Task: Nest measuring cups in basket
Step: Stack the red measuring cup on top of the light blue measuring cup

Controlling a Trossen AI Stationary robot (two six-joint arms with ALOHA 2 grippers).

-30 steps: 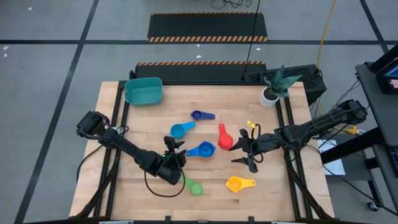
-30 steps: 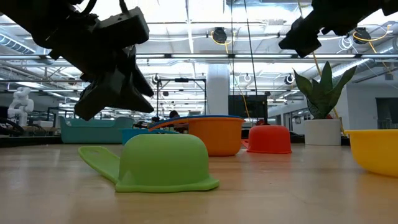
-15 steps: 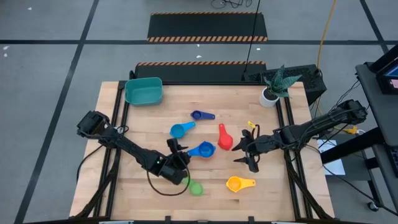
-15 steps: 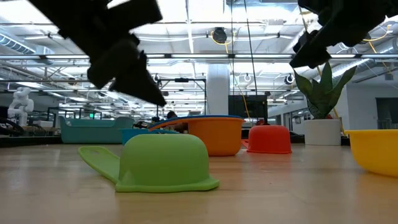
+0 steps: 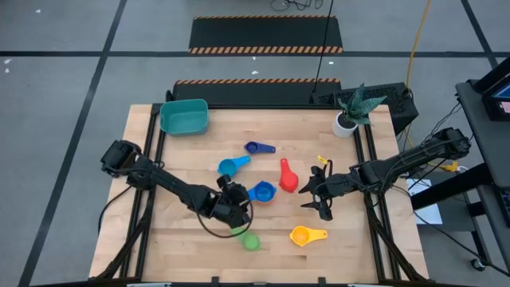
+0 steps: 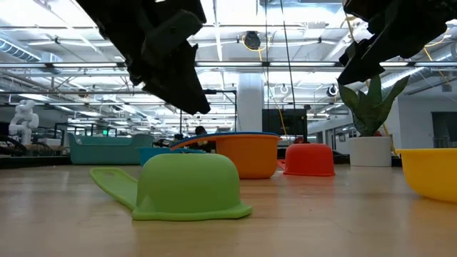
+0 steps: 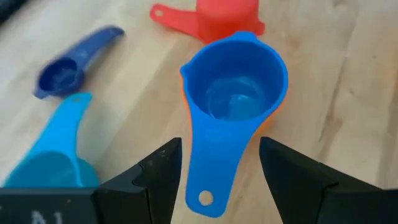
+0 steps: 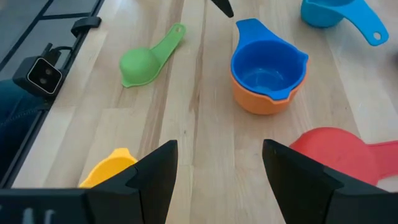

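On the pale wooden table, the left gripper hangs just above the handle of a blue plastic measuring cup, its two dark fingers spread apart on either side of that handle and pinching nothing. The blue cup sits upright, nested inside an orange plastic cup whose rim shows beneath it, near the table's centre in the high view.

At about 1 o'clock from this pair lies a red plastic cup, mouth down. At about 10 o'clock lies a light blue plastic cup, and beyond it, at about 12 o'clock, a small dark blue plastic scoop. At roughly 6 o'clock rests a green plastic cup, turned mouth down, and at 4 o'clock a yellow plastic cup.

The teal-green rectangular plastic basket stands at the table's far left corner, at about 10 o'clock from the centre, well apart from every cup and holding none of them.

The right gripper hovers above the table at about 3 o'clock from the nested pair, beside the red cup, fingers spread and empty. A white potted plant stands at 2 o'clock.
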